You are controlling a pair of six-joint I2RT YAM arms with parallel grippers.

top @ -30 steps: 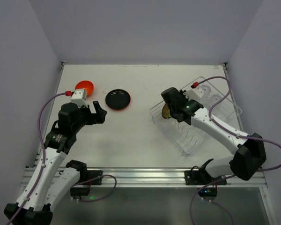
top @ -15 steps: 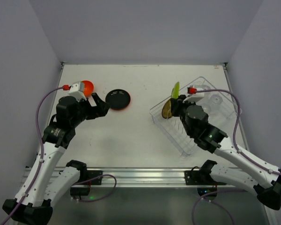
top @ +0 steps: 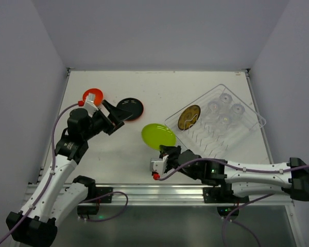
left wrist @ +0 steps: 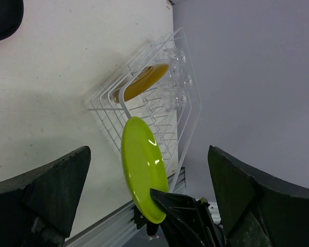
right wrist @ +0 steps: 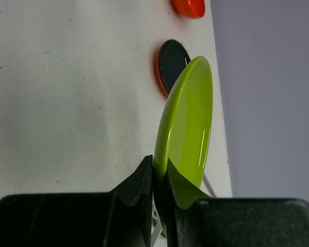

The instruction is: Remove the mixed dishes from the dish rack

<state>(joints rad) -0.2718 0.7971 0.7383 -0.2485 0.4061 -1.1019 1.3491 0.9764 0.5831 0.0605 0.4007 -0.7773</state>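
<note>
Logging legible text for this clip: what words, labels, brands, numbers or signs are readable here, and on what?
None: no word, number or brand can be read in any view.
The brown-yellow plate in the dish rack bears only a pattern, not lettering.
The lime green plate in the right claw and the open left claw show no marks.

Lime plate [top: 158, 136] aloft; patterned plate [top: 189, 117], prob 4 cups [top: 225, 121] in rack [top: 206, 145]
</note>
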